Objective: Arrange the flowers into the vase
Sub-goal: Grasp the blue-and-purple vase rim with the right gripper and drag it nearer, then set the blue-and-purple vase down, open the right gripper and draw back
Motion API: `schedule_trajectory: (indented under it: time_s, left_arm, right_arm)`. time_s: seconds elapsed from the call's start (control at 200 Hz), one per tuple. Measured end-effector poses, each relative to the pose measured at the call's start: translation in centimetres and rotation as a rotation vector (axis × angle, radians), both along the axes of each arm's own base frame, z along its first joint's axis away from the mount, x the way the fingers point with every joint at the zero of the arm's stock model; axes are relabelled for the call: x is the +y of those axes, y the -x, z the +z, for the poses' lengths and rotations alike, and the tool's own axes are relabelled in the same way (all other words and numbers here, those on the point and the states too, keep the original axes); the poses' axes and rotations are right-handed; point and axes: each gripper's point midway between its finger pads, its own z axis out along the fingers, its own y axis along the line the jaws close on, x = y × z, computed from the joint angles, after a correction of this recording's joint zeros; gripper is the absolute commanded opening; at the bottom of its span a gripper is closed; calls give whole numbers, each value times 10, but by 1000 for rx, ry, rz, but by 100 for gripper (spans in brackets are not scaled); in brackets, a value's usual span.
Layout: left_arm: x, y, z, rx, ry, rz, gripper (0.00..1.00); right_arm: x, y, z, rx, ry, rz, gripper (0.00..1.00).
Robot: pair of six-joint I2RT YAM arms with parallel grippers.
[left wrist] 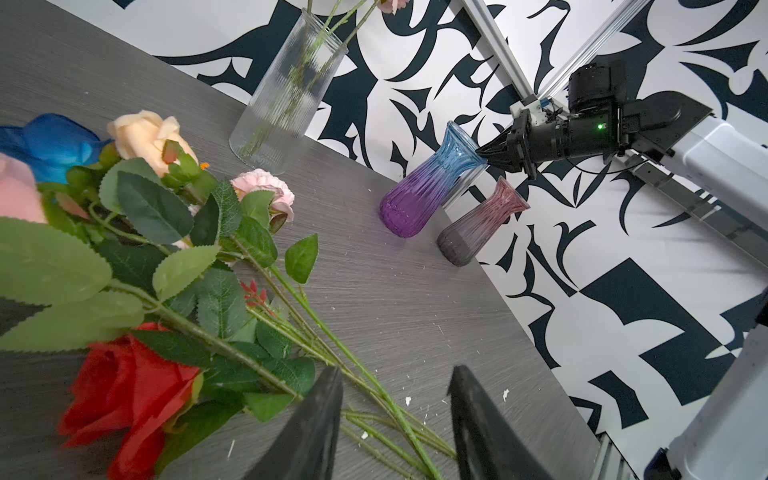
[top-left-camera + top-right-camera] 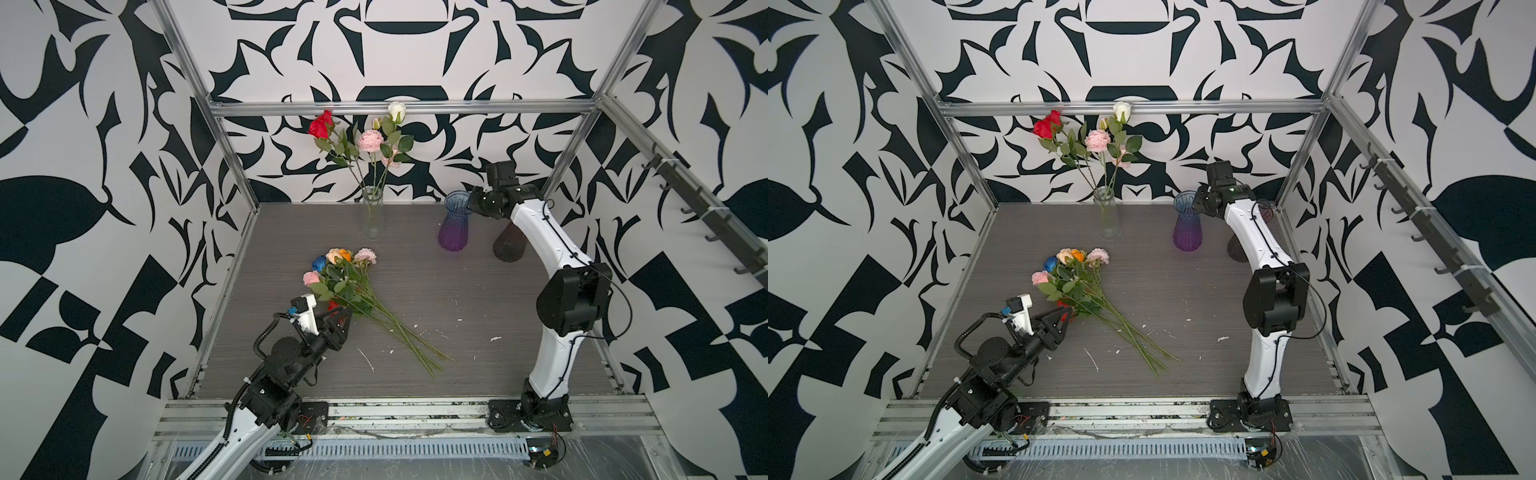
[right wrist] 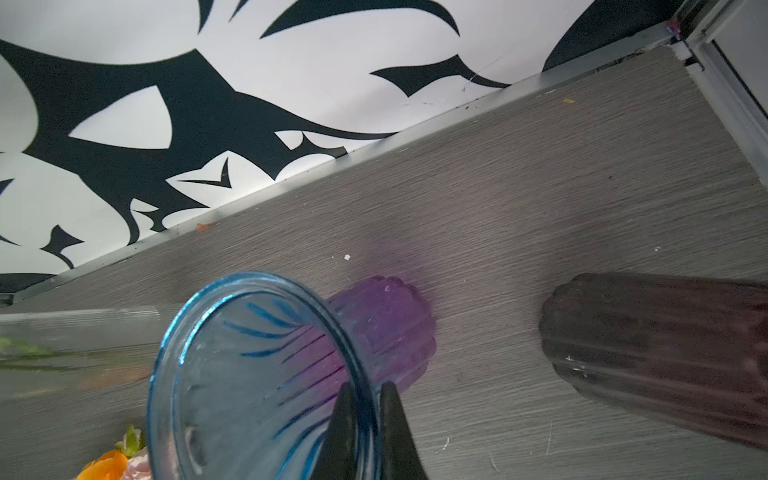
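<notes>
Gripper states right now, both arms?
Left gripper: open, by the loose flowers, holding nothing.
Right gripper: shut on the blue-purple vase rim.

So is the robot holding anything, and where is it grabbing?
The right gripper pinches the blue and purple vase by its rim. The left gripper is open and holds nothing.

The bunch of green-stemmed artificial flowers (image 2: 349, 286) is sprawling across the left of the grey wood-grain tabletop (image 2: 457, 311), leaving its middle and front right open. Along the back, a tall clear ribbed glass vase (image 2: 372, 220), a blue-to-purple ribbed vase (image 2: 453, 232) and a dark smoky vase (image 2: 505, 249) are standing in the way, the white right arm (image 2: 536, 232) reaching over the last two.
</notes>
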Motion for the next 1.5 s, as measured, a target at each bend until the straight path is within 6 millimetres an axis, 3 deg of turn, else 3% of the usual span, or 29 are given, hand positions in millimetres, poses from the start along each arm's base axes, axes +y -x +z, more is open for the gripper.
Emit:
schedule_trajectory:
  time_s: [0.45, 0.76, 0.965, 1.13, 1.5]
  left_arm:
    - [-1, 1, 0, 0, 1, -5, 46]
    - [-1, 1, -1, 2, -1, -7, 46]
    - [-2, -1, -5, 18, -13, -8, 46]
    - [-4, -1, -10, 35, -23, -17, 46]
    - [-5, 1, -5, 27, 2, -24, 46]
  right_arm:
    - [12, 52, -6, 64, -202, -43, 0]
    - [23, 113, -9, 107, -339, -63, 0]
    - [62, 161, -11, 134, -327, 38, 0]
    - [89, 188, -11, 161, -352, 96, 0]
    - [105, 201, -13, 181, -395, 106, 0]
